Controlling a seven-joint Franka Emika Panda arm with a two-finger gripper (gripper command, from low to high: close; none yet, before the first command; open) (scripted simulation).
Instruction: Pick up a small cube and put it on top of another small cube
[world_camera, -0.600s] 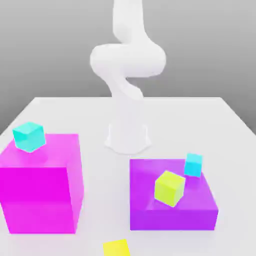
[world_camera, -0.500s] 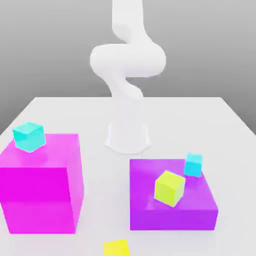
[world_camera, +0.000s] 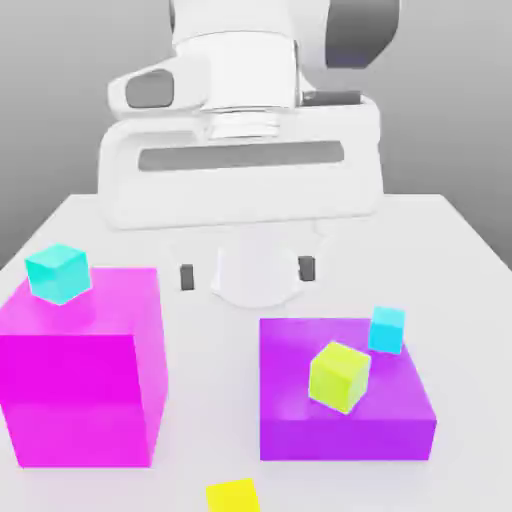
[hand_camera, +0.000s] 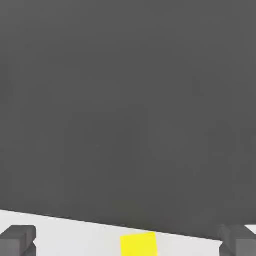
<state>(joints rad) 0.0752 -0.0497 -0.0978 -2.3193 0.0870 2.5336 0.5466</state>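
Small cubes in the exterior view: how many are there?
4: turquoise cube on the magenta block; lime and sky-cyan cubes on the purple block; yellow cube on the table, partly cut off.

The white table (world_camera: 215, 430) is lit brightly and evenly, its surface nearly washed out, with only faint shading seen on the blocks' sides, while the backdrop (world_camera: 50, 110) is rendered as a soft grey gradient.

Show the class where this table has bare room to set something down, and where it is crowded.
Bare table lies between the magenta block and the purple block, behind the yellow cube. More lies beyond the purple block, towards the arm's base. The purple block's top is crowded: the lime cube and sky-blue cube share one side.
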